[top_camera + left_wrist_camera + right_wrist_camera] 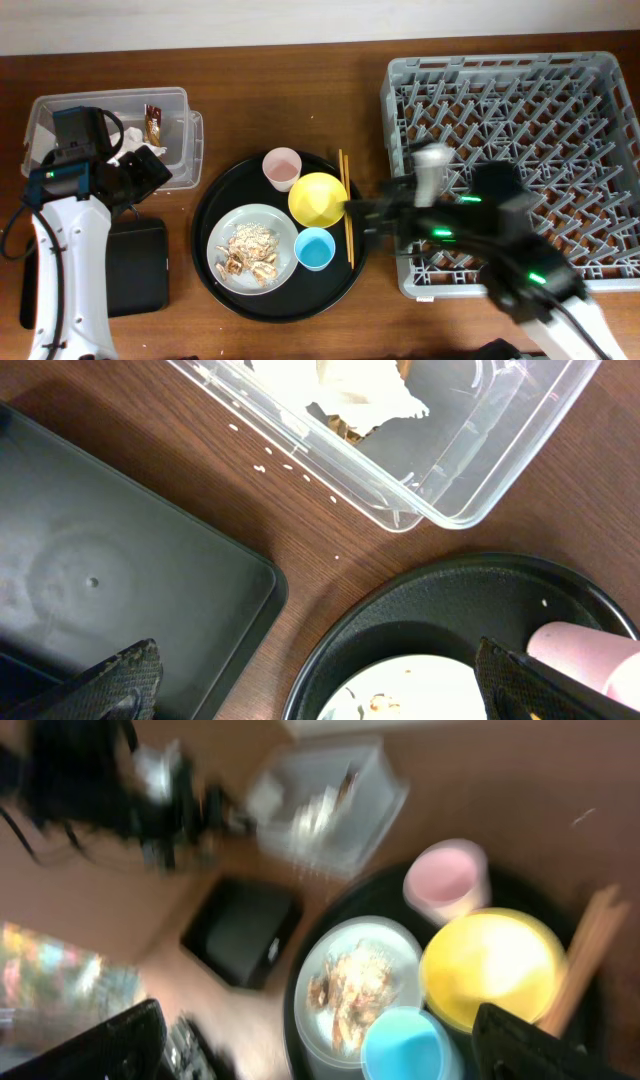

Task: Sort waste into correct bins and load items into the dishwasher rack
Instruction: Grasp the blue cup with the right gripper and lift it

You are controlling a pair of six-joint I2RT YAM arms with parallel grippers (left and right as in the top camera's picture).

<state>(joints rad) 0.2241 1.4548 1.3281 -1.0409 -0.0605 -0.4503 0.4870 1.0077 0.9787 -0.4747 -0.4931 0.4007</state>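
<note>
We had the right gripper (372,214), fingers spread, high above the table and still short of the yellow bowl (318,198) on the round black tray (335,282), bowl ahead of them; the left gripper (320,695), also spread, hung farther away.

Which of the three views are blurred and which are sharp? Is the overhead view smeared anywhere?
Right wrist view: smeared all over, so the yellow bowl and pink cup are only soft shapes. Left wrist view: sharp, with crisp wood grain on the table beside the clear tub. Overhead view: mostly sharp, but the right arm over the dishwasher rack is blurred.
</note>
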